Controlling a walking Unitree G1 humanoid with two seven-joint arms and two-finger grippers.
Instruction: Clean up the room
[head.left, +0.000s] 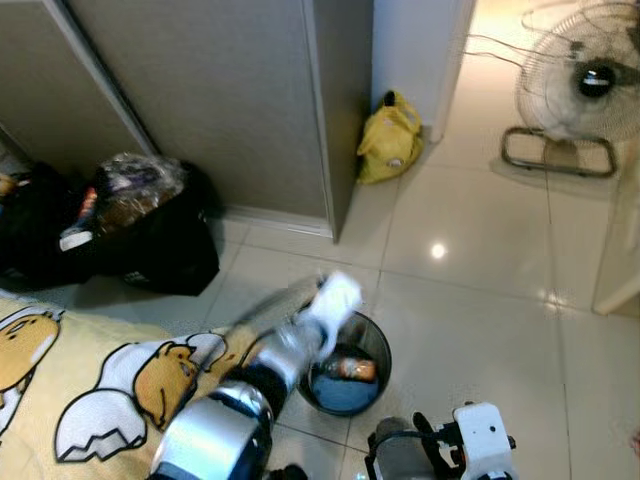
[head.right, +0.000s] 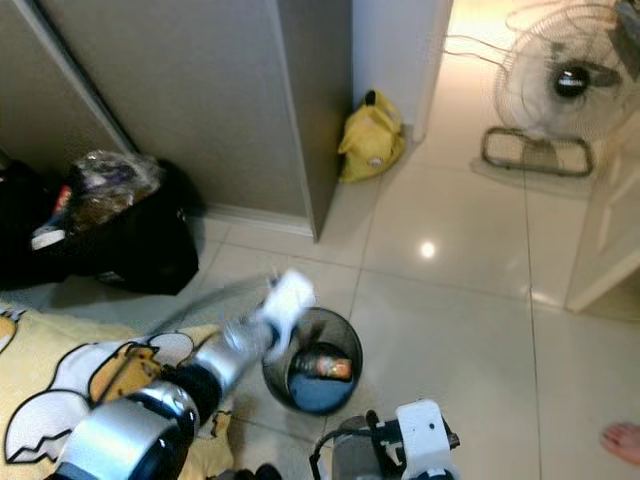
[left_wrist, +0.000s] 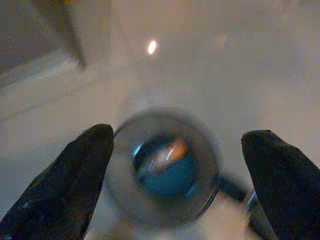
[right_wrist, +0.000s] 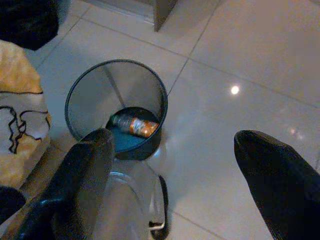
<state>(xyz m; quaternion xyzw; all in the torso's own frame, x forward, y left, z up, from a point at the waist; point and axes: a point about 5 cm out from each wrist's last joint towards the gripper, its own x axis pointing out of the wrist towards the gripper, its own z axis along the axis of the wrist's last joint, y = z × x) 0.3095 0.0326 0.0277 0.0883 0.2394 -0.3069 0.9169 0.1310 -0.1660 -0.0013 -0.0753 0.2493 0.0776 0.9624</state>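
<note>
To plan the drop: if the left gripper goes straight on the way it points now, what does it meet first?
Probably the mesh bin: the open left gripper looks straight into it, so it would likely reach the orange bottle inside, though depth is blurred.

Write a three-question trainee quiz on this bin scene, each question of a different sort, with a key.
1. True or false: the mesh waste bin lies tipped on its side.
2. What lies at the bottom of the bin? A) a yellow bag B) a bottle with an orange label C) a shoe
3. Fill in: the left gripper hangs over the bin with its fingers ____.

Key
1. False; it stands upright on the tiled floor.
2. B, the bottle. The yellow bag sits by the wall.
3. Open; the right gripper is open too.
</note>
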